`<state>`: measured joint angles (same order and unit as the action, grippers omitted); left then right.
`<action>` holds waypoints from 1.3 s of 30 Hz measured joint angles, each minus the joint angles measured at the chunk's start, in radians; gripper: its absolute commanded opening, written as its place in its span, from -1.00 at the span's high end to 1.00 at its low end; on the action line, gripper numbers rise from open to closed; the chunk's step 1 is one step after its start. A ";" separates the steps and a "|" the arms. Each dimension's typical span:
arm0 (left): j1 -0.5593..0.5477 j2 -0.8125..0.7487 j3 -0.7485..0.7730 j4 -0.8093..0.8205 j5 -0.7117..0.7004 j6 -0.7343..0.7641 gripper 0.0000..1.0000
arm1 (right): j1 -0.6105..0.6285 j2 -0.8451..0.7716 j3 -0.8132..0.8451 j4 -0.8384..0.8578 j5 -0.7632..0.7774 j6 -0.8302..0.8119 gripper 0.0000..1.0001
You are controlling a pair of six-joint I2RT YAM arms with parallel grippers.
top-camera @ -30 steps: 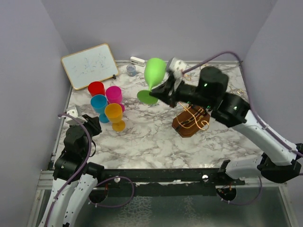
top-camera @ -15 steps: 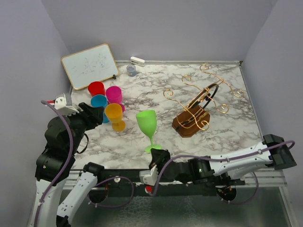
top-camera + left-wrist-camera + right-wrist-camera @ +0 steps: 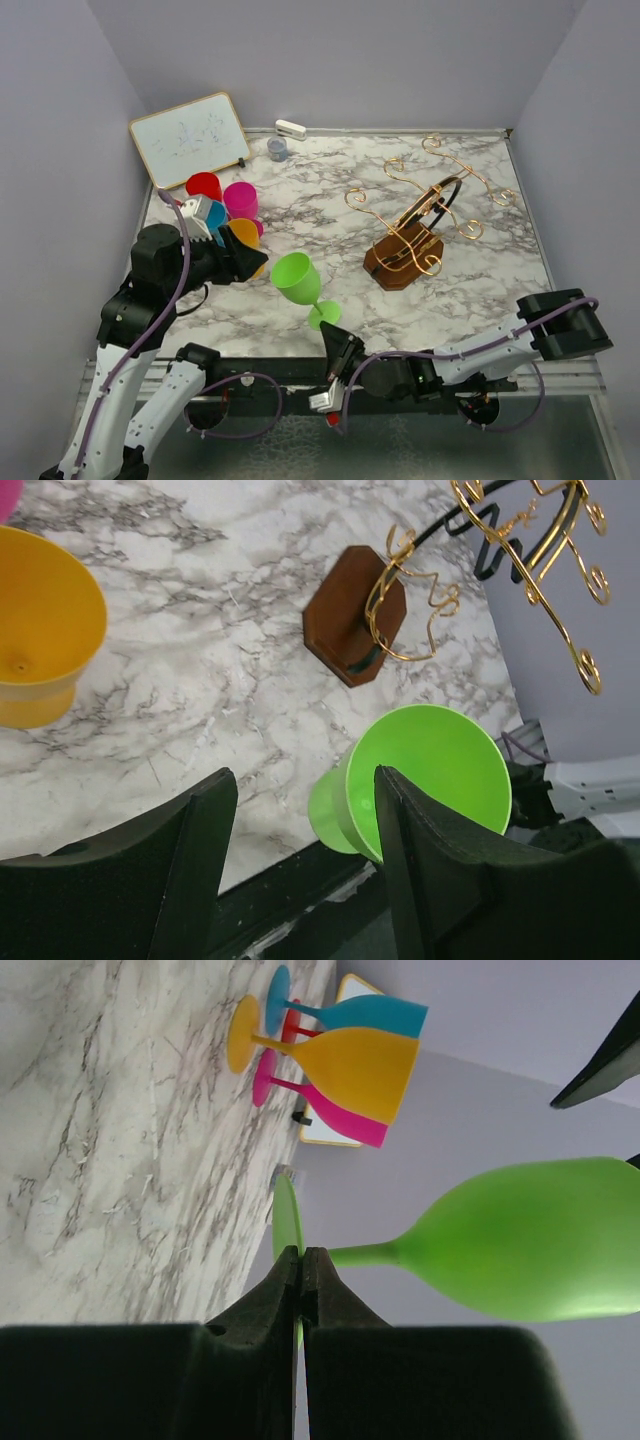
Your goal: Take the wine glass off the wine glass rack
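Walls: plain pale lilac walls (image 3: 350, 60) enclose three sides.
Table: white marble-patterned tabletop with grey veins (image 3: 320, 222) spans wall to wall.
Light: soft, even, with faint shadows.

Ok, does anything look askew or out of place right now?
Yes: the green wine glass leans over at the near edge of the table instead of standing upright. The right end effector pinches it only by the rim of its foot. The left end effector is open close by.

lime green wine glass (image 3: 297, 278), copper wine glass rack (image 3: 396, 268), grey-veined white marble table (image 3: 300, 215).
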<state>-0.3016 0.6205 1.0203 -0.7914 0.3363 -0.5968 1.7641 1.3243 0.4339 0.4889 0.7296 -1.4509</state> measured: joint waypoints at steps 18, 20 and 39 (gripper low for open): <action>0.000 -0.019 -0.095 -0.005 0.179 0.016 0.31 | 0.024 0.159 -0.003 0.267 0.010 -0.225 0.98; 0.000 -0.018 -0.097 -0.010 0.185 0.027 0.91 | 0.024 0.163 -0.003 0.280 0.010 -0.234 0.97; 0.000 0.000 0.098 -0.062 -0.158 0.081 1.00 | 0.028 0.171 0.068 0.178 0.055 -0.088 -0.42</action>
<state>-0.3016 0.6205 1.1179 -0.8532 0.1787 -0.5156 1.7924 1.4952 0.5022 0.6670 0.7849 -1.5387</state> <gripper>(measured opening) 0.028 0.701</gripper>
